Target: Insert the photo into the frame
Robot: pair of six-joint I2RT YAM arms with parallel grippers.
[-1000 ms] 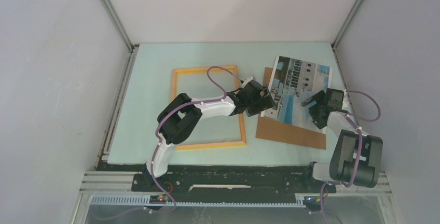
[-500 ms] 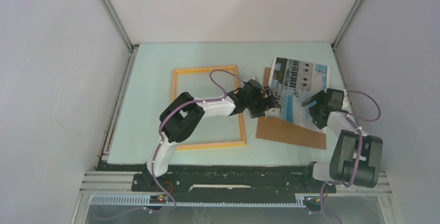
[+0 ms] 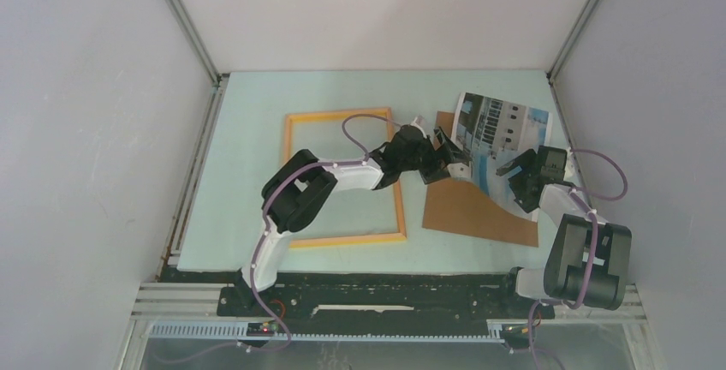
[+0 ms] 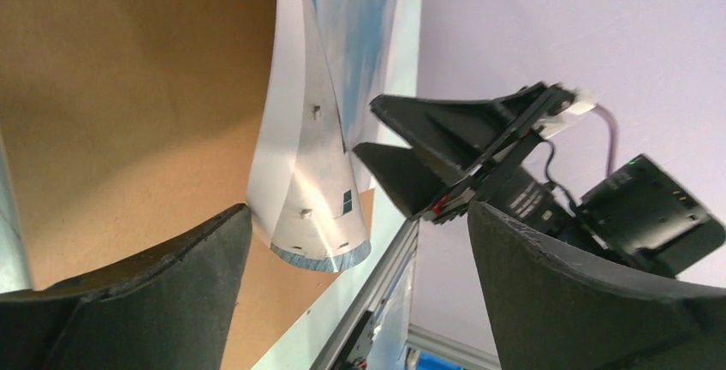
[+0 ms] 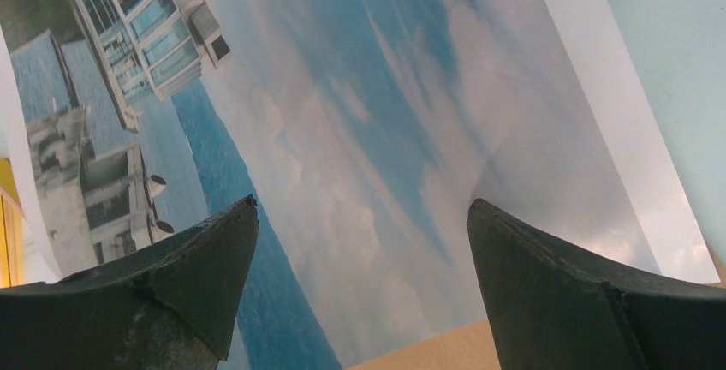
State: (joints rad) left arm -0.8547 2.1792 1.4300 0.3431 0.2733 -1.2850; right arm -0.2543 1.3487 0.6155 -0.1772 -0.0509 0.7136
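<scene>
We see a pale green table (image 3: 257, 104) with the orange wooden frame (image 3: 325, 116) lying flat left of centre. Just to its right lies a brown board (image 3: 467, 211). The photo (image 3: 505, 126) rests picture side up on the board, outside the frame, with its left edge curled up off the board. Our left gripper (image 3: 454, 154) stands wide open at that raised edge, gripping nothing. Our right gripper (image 3: 508, 177) hangs wide open over the photo's sky.
</scene>
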